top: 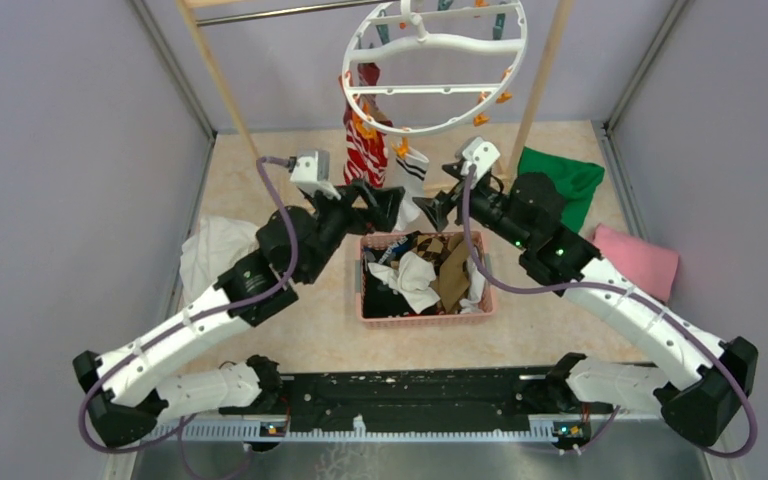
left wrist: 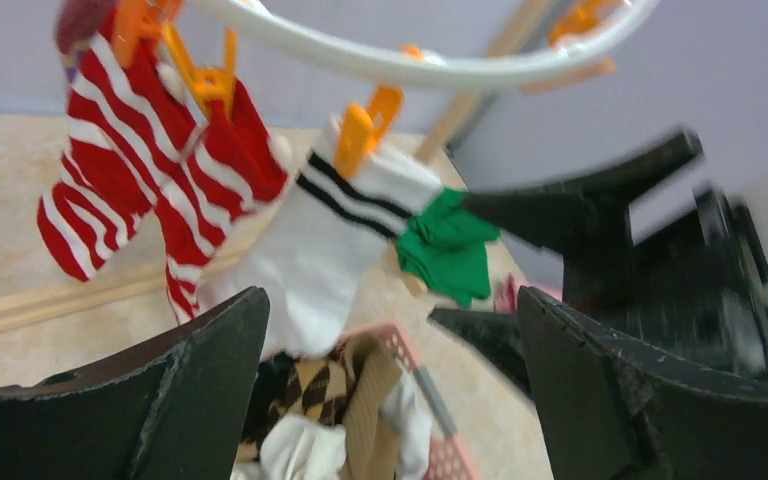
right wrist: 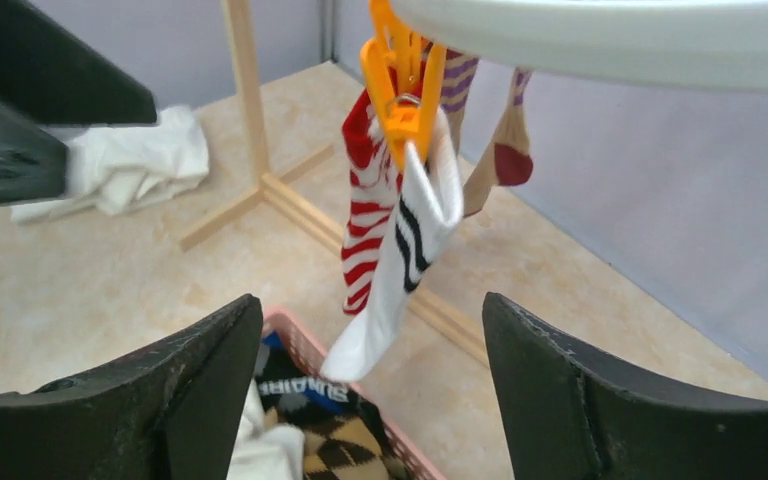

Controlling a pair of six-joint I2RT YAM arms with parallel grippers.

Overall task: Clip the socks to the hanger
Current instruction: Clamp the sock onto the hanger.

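Between arms: left gripper [top: 390,203] and right gripper [top: 436,208] are facing nearly tip to tip, leaving a narrow slot; white banded sock [top: 410,170] is hanging just behind it.
Overhead: hanger ring [top: 430,128] and orange pegs [right wrist: 400,90] are overhanging both wrists.
Left of slot: red-striped socks [top: 365,150] are crowding the white one.
Below: full basket [top: 425,318] is sitting under the slot.
Outer sides: rack posts [top: 222,75] are standing well apart, with cloths lying beside them.

The left pincer [top: 388,205] and right pincer [top: 436,210] are gaping wide, tilting inward toward each other, tips nearly meeting, gripping nothing.
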